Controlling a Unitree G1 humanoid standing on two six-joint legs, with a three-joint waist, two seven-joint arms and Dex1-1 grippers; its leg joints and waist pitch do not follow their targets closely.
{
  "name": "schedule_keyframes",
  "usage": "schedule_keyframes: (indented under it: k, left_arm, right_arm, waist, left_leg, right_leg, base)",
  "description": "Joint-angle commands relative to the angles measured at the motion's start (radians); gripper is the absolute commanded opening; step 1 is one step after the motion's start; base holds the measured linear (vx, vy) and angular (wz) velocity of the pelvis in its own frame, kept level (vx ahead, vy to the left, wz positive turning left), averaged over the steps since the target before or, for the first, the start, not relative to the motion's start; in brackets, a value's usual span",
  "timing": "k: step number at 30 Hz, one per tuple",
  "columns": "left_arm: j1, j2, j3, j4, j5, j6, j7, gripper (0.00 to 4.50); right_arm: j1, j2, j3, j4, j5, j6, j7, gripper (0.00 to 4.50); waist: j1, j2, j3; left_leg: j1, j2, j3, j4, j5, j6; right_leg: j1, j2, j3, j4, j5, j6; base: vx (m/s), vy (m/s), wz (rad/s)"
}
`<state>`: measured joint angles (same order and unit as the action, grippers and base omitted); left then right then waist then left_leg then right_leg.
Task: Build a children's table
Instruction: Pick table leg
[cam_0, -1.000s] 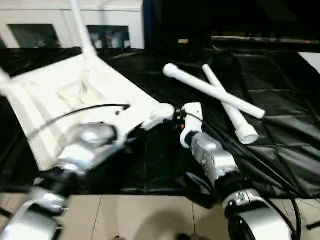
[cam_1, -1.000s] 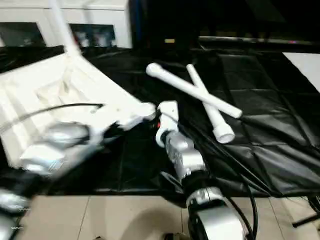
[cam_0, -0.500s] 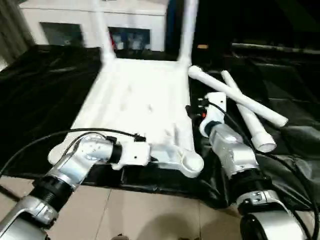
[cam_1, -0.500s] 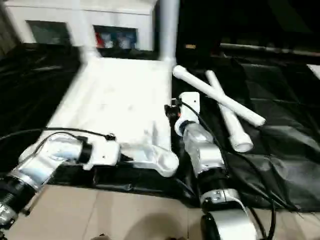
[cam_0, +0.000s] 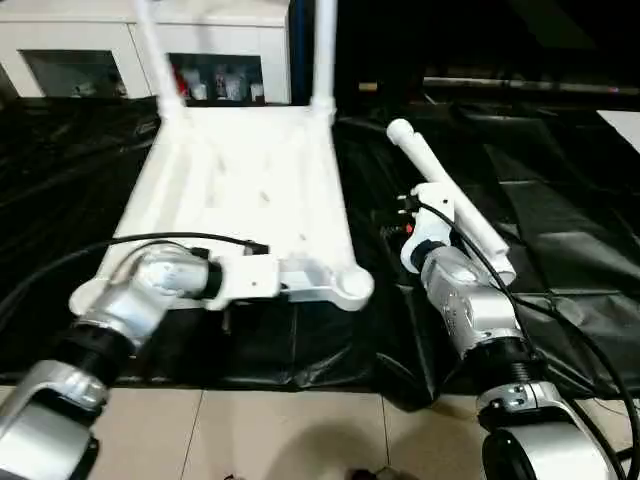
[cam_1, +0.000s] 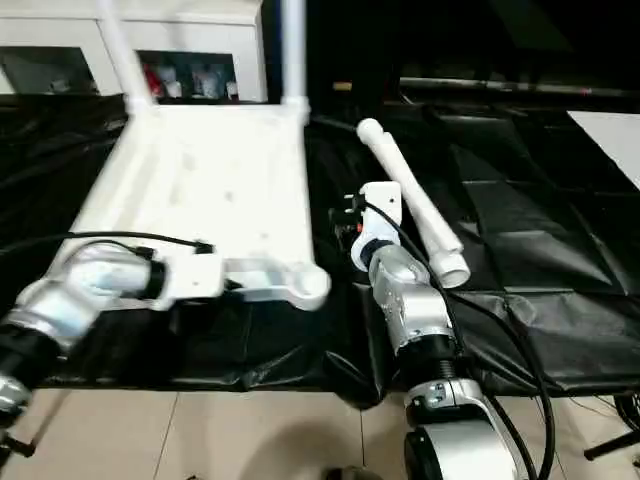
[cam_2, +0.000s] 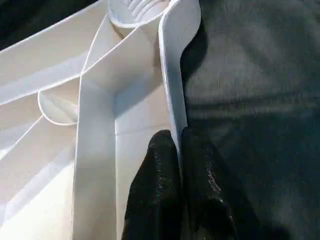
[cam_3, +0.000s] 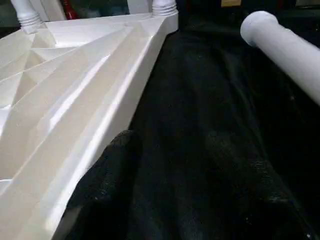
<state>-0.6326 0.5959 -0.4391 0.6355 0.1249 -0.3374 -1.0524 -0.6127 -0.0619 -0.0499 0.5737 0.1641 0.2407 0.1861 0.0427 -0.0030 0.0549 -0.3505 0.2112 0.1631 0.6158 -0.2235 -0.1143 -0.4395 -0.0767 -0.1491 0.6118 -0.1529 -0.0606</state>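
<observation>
Tabletop (cam_0: 250, 190) on black sheet (cam_0: 560, 200), tile floor (cam_0: 300, 430), left end effector (cam_2: 179, 150) pinching rim, right (cam_3: 185, 165) half open.

A black, creased sheet (cam_0: 560, 215) covers the work surface from left to right, its folds catching dull highlights on the right side and its near edge hanging slightly over a pale tiled floor (cam_0: 290, 435) that runs along the near side. At the far left stands a white cabinet (cam_0: 110, 45) with glass doors, and behind the glass small items (cam_0: 215, 85) show, some red, too small to tell apart. To the right of the cabinet the background is dark, and a pale strip of surface (cam_1: 610, 135) lies at the far right edge.
</observation>
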Motion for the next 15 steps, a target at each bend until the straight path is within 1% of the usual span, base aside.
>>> schedule_keyframes:
  k: [1,2,3,4,5,6,8,9,10,11,12,13,14,15]
  left_arm:
    - [-0.038,0.038,0.039,-0.012,-0.009,-0.069,-0.022,0.62]
    - [-0.036,0.047,0.04,-0.015,-0.019,-0.075,-0.041,0.67]
    - [-0.036,0.056,0.043,-0.017,-0.029,-0.075,-0.057,0.78]
    - [-0.038,0.061,0.046,-0.018,-0.029,-0.09,-0.053,0.78]
    - [-0.037,0.068,0.065,-0.03,-0.042,-0.105,-0.053,1.02]
    - [-0.034,0.072,0.075,-0.039,-0.053,-0.107,-0.056,1.08]
    - [-0.024,0.083,0.094,-0.064,-0.084,-0.105,-0.073,1.24]
    - [-0.014,0.086,0.112,-0.093,-0.115,-0.089,-0.086,1.36]
    - [-0.003,0.091,0.125,-0.118,-0.139,-0.069,-0.1,1.47]
    - [0.012,0.096,0.144,-0.153,-0.173,-0.035,-0.114,1.53]
    - [0.021,0.096,0.158,-0.173,-0.196,-0.018,-0.117,1.59]
    - [0.034,0.094,0.182,-0.206,-0.231,0.025,-0.109,1.69]
    - [0.047,0.085,0.216,-0.246,-0.273,0.092,-0.08,1.81]
    - [0.07,0.052,0.295,-0.317,-0.332,0.245,0.032,1.99]
  right_arm:
    - [0.012,0.003,0.001,-0.036,0.002,0.018,0.007,2.38]
    - [0.014,0.004,0.003,-0.04,0.002,0.019,0.006,2.38]
    - [0.017,0.006,0.004,-0.046,0.001,0.021,0.008,2.38]
    - [0.02,0.007,0.005,-0.051,0.001,0.023,0.009,2.38]
    - [0.026,0.01,0.006,-0.069,0.006,0.032,0.011,2.38]
    - [0.029,0.011,0.006,-0.079,0.01,0.037,0.013,2.38]
    - [0.038,0.012,0.007,-0.105,0.017,0.048,0.019,2.38]
    - [0.044,0.011,0.006,-0.123,0.022,0.056,0.022,2.38]
    - [0.05,0.01,0.005,-0.139,0.027,0.062,0.025,2.38]
    - [0.057,0.008,0.003,-0.16,0.031,0.072,0.027,2.38]
    - [0.063,0.007,0.003,-0.174,0.033,0.078,0.028,2.38]
    - [0.071,0.005,0.004,-0.195,0.035,0.086,0.029,2.38]
    - [0.081,0.001,0.008,-0.223,0.033,0.097,0.029,2.38]
    - [0.105,-0.005,0.013,-0.286,0.031,0.113,0.024,2.38]
  waist:
    - [0.013,0.004,-0.082]
    - [0.014,0.005,-0.082]
    - [0.013,0.005,-0.081]
    - [0.016,0.006,-0.079]
    - [0.02,0.006,-0.078]
    - [0.023,0.007,-0.077]
    - [0.028,0.007,-0.077]
    - [0.03,0.007,-0.076]
    - [0.034,0.007,-0.074]
    - [0.036,0.007,-0.074]
    - [0.038,0.007,-0.072]
    - [0.04,0.014,-0.07]
    - [0.041,0.013,-0.071]
    - [0.042,0.02,-0.07]
  left_leg:
    - [-0.01,0.016,0.0,-0.07,-0.013,0.043]
    - [-0.009,0.017,-0.001,-0.071,-0.013,0.043]
    - [-0.007,0.019,0.0,-0.072,-0.017,0.041]
    - [-0.004,0.019,0.0,-0.073,-0.028,0.038]
    - [-0.002,0.019,0.002,-0.073,-0.035,0.034]
    - [-0.002,0.02,0.002,-0.074,-0.04,0.03]
    - [-0.001,0.021,0.001,-0.075,-0.053,0.019]
    - [0.0,0.023,0.001,-0.076,-0.06,0.014]
    - [0.001,0.024,0.001,-0.077,-0.072,0.004]
    - [0.003,0.024,0.002,-0.078,-0.078,-0.001]
    - [0.001,0.024,0.002,-0.079,-0.08,-0.002]
    - [0.003,0.022,0.003,-0.079,-0.098,-0.009]
    - [0.005,0.024,0.004,-0.078,-0.112,-0.018]
    - [0.003,0.023,0.004,-0.078,-0.121,-0.026]
  right_leg:
    - [0.091,-0.076,0.08,-0.054,-0.165,-0.12]
    - [0.091,-0.077,0.08,-0.053,-0.161,-0.123]
    - [0.09,-0.077,0.081,-0.052,-0.155,-0.129]
    - [0.089,-0.078,0.082,-0.054,-0.164,-0.132]
    - [0.088,-0.078,0.083,-0.055,-0.173,-0.131]
    - [0.089,-0.079,0.083,-0.056,-0.18,-0.129]
    - [0.089,-0.081,0.083,-0.056,-0.198,-0.124]
    - [0.087,-0.08,0.083,-0.056,-0.206,-0.123]
    - [0.089,-0.084,0.085,-0.056,-0.221,-0.119]
    - [0.087,-0.083,0.085,-0.056,-0.234,-0.117]
    - [0.087,-0.083,0.085,-0.058,-0.241,-0.114]
    - [0.084,-0.082,0.084,-0.062,-0.269,-0.107]
    - [0.086,-0.082,0.084,-0.061,-0.28,-0.102]
    - [0.087,-0.079,0.083,-0.06,-0.286,-0.1]
  base:
    - [0.0,0.0,0.0]
    - [0.0,0.0,0.0]
    - [0.0,0.0,0.0]
    - [0.0,0.0,0.0]
    - [0.0,0.0,0.0]
    - [0.0,0.0,0.0]
    - [0.0,0.0,0.0]
    - [0.0,0.0,0.0]
    - [0.0,0.0,0.0]
    - [0.0,0.0,0.0]
    - [0.0,0.0,0.0]
    - [0.0,0.0,0.0]
    - [0.0,0.0,0.0]
    - [0.0,0.0,0.0]
